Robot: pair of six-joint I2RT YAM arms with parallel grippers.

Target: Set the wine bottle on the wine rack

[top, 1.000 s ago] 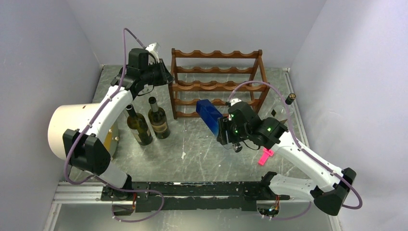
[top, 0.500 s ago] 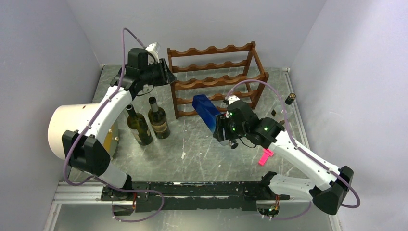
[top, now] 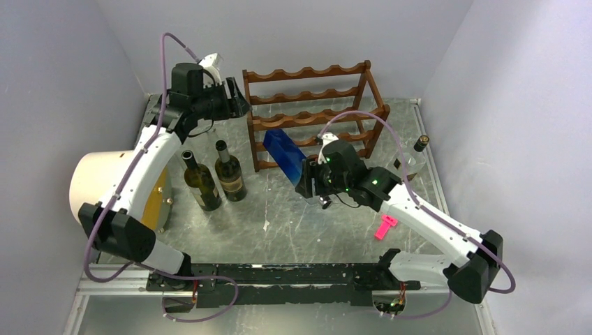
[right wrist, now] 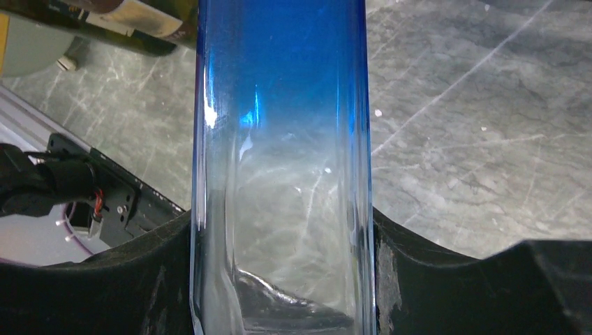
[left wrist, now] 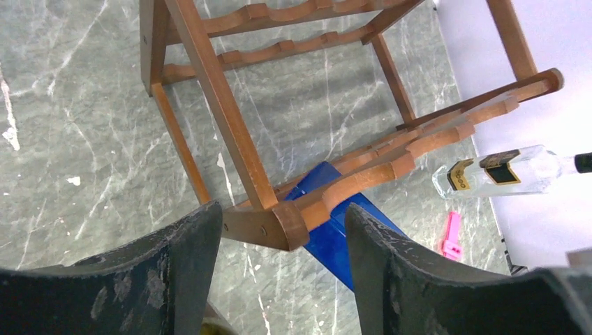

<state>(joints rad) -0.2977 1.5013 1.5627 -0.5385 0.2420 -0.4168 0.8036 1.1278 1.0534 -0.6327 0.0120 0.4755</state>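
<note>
The wine rack [top: 307, 72] is a reddish-brown wooden frame with scalloped rails, standing skewed at the back centre. My left gripper [top: 236, 100] is open at the rack's upper left corner. In the left wrist view that corner [left wrist: 269, 227] lies between the spread fingers of the left gripper [left wrist: 283, 216]. My right gripper [top: 311, 180] is shut on a blue glass wine bottle [top: 283, 150] and holds it tilted, its far end at the rack's lower left front. In the right wrist view the bottle [right wrist: 283, 105] fills the gap of the right gripper [right wrist: 283, 230], both fingers [right wrist: 433, 265] pressed to the glass.
Two dark wine bottles [top: 201, 183] [top: 228, 171] stand upright left of the rack. A clear bottle [top: 412, 160] stands by the right wall, a pink clip [top: 384, 227] lies on the marbled tabletop, and a cream cylinder [top: 112, 188] sits at the left.
The left gripper has opened from shut on the rack's corner and drawn back slightly. The rack has skewed leftward. The right arm has carried the blue bottle left, toward the rack.
</note>
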